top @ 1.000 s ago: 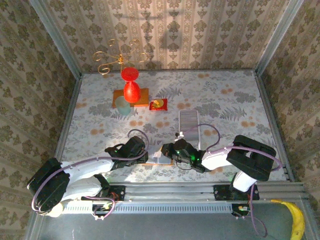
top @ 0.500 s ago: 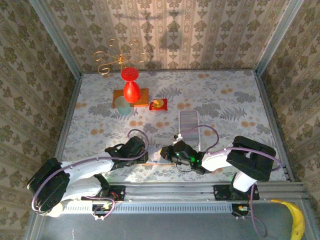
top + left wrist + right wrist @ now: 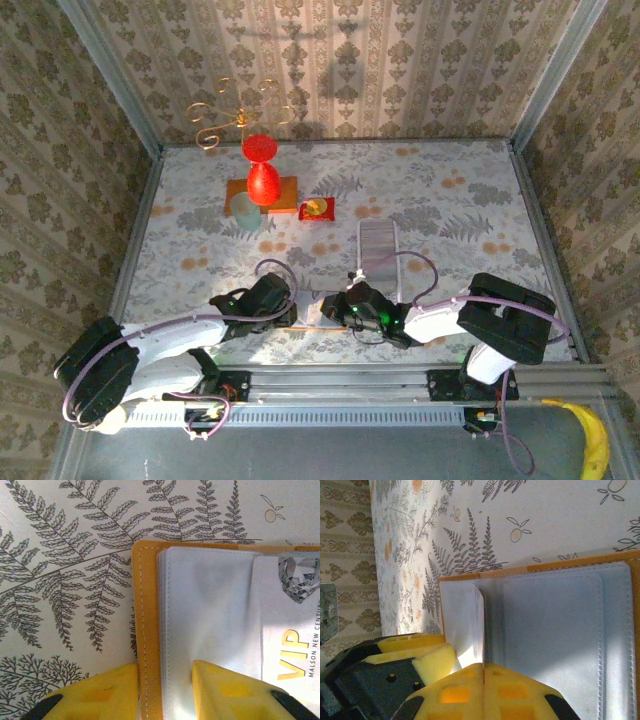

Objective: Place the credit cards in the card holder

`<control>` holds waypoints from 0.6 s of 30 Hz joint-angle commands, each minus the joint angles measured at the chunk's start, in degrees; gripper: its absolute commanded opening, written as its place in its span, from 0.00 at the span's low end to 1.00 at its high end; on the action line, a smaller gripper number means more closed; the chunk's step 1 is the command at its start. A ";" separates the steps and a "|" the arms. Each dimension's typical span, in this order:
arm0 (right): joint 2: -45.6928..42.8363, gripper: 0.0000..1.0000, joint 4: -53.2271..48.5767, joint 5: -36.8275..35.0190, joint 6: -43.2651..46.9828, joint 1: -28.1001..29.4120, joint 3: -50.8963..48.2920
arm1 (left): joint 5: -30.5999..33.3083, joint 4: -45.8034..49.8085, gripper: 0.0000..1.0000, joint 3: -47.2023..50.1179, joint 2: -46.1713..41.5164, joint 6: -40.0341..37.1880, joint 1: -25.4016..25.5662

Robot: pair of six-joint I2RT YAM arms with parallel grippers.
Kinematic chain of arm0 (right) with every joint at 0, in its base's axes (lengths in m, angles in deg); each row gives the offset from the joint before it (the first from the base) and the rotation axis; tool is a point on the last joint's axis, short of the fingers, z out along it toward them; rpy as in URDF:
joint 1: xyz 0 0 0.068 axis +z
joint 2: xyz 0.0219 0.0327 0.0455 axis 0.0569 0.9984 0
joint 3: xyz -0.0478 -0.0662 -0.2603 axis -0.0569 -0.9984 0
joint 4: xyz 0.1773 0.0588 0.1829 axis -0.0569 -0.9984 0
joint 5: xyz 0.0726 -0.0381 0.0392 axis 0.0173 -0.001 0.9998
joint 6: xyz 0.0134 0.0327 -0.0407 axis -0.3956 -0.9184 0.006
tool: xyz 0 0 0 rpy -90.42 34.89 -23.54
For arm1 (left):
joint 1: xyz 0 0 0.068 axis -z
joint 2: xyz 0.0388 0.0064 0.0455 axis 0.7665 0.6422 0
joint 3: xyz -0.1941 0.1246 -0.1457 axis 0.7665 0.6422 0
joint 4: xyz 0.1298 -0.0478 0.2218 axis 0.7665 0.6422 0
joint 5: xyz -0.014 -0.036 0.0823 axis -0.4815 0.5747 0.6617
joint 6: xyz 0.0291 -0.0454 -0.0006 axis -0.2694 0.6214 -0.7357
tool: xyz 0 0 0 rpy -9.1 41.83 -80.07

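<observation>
Orange card holder (image 3: 146,630) lies open, showing clear sleeves. Left fingers (image 3: 95,695) spread astride its edge; right fingers (image 3: 510,690) pinch a VIP card (image 3: 290,645) at its 3 o'clock.

Top view, dial centred on the table, 12 o'clock at the far wall.

- Cloth (image 3: 450,200): pale, printed with grey ferns and small orange fruit; covers the whole table.
- 11 o'clock: red vase (image 3: 262,178), upright on an orange mat (image 3: 285,195).
- Teal bowl (image 3: 243,210) at the mat's 7 o'clock corner, overlapping its edge.
- Red packet (image 3: 317,209) just beside the mat at its 3 o'clock, something yellow on it.
- Gold wire stand (image 3: 225,118), curled arms, at the vase's 11 o'clock, against the far wall.
- Walls (image 3: 400,70): beige damask paper on three sides.
- 6 o'clock: metal rail (image 3: 330,385) along the near edge.
- 5 o'clock: banana (image 3: 594,442), off the cloth, past the rail's end.
</observation>
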 commanded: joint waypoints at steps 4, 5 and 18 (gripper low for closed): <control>-1.04 0.00 -8.59 -2.58 -2.28 0.63 -0.91 | 0.64 3.53 0.30 1.63 0.05 1.00 0.61; -1.19 0.00 -8.78 -2.63 -2.28 0.65 -0.74 | 0.64 3.40 0.30 1.63 0.04 0.97 0.67; 1.54 0.00 -5.97 -1.12 -2.78 1.27 0.88 | 0.47 3.38 0.29 1.54 0.31 0.84 0.68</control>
